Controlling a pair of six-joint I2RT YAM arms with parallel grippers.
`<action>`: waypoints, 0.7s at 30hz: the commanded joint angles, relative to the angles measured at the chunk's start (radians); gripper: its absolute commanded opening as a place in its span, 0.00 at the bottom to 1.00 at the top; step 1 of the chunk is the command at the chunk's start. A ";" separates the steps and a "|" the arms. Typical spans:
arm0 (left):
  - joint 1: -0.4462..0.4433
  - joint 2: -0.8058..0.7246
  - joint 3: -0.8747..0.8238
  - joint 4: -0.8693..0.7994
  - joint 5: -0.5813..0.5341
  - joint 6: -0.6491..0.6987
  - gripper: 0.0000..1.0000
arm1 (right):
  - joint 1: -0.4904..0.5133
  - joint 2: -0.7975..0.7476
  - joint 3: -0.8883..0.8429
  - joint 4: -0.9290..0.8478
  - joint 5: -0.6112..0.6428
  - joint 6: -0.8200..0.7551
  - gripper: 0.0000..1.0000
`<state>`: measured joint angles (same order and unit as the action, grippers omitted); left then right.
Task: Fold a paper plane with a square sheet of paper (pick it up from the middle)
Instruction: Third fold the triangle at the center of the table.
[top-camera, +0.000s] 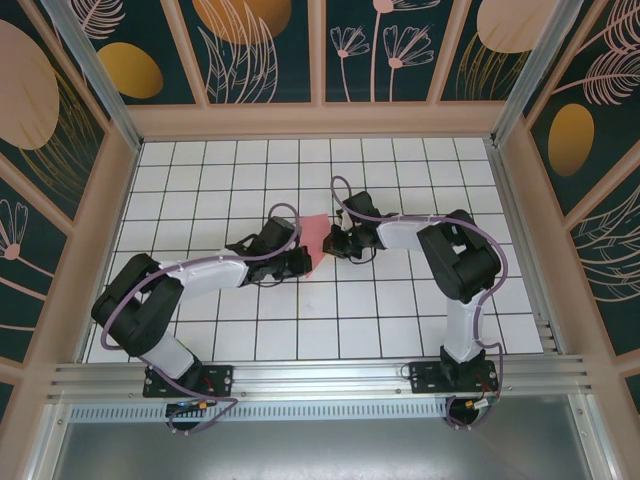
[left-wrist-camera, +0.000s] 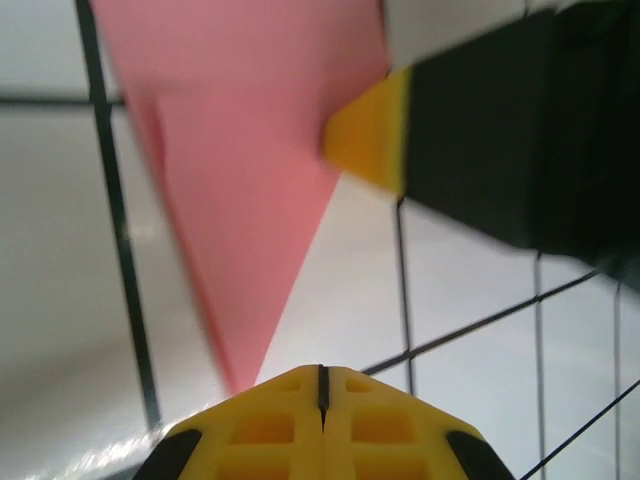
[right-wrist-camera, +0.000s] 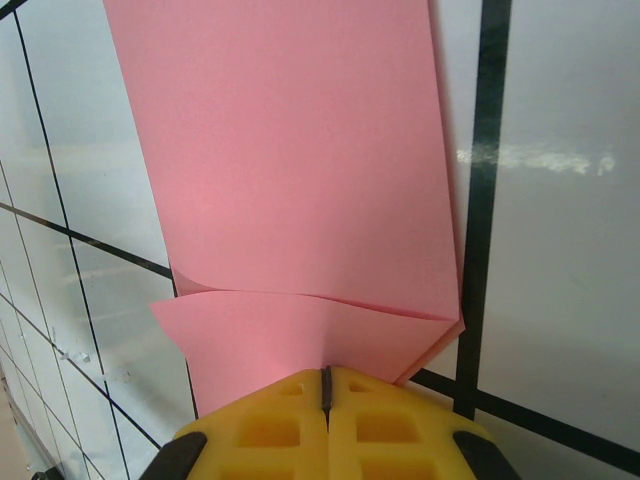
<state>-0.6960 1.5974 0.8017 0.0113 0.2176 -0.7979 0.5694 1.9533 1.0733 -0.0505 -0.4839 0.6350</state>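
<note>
Right gripper (right-wrist-camera: 325, 375) closed, tips touching the folded pink paper (right-wrist-camera: 300, 180) at its near edge; left gripper (left-wrist-camera: 322, 372) closed, just beside the paper's pointed tip.

Black jointed arms (top-camera: 135, 305); white-wrapped forearms (top-camera: 205, 272); purple cables (top-camera: 487, 285) looping alongside; yellow ribbed fingertips (left-wrist-camera: 265, 430).

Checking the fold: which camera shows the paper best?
Right wrist: the paper is large and sharp, with a folded flap near the fingers. Left wrist shows a blurred pointed corner; top, a small distant patch.
</note>
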 joint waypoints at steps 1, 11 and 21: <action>-0.006 0.034 0.048 0.017 -0.066 -0.021 0.00 | -0.016 0.060 -0.031 -0.077 0.114 0.011 0.00; -0.006 0.178 0.065 -0.003 -0.027 -0.036 0.00 | -0.017 0.029 -0.029 -0.030 0.053 0.019 0.00; -0.005 0.208 0.051 -0.066 -0.072 -0.042 0.00 | 0.024 -0.049 0.018 0.015 -0.025 -0.002 0.00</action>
<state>-0.6964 1.7748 0.8635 0.0219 0.1818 -0.8249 0.5697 1.9476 1.0725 -0.0414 -0.5087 0.6411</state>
